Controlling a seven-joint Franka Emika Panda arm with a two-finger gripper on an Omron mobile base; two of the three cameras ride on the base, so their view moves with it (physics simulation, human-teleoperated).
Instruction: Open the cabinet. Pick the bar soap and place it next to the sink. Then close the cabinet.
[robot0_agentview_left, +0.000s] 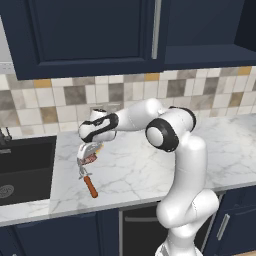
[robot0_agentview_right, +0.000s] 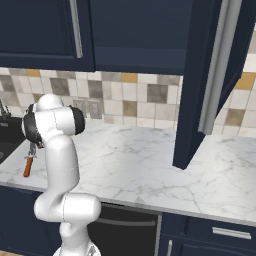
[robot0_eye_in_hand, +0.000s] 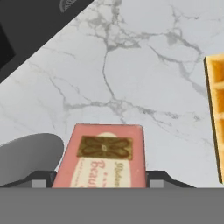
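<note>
Sink (robot0_agentview_left: 25, 167) at left, basin dark | gripper (robot0_agentview_left: 88, 161) beside it, low over the marble counter (robot0_agentview_left: 135, 170), jaws clamped on the soap (robot0_eye_in_hand: 105, 162) | knife (robot0_agentview_left: 89, 184) just below | cabinet (robot0_agentview_right: 200, 85) door open at right | placing step; next, lower, release, shut door.

**My counter, as it lies**

I work over a white marble counter (robot0_agentview_left: 140, 165) veined in grey, backed by a tiled wall. Near its left end the sink (robot0_agentview_left: 25, 167) is sunk into it, dark, with a round metal drain. Just right of the sink, toward the front edge, an orange-handled knife (robot0_agentview_left: 90, 186) lies on the stone. From my hand camera a flat orange ridged square (robot0_eye_in_hand: 215, 118) rests on the marble too.
</note>
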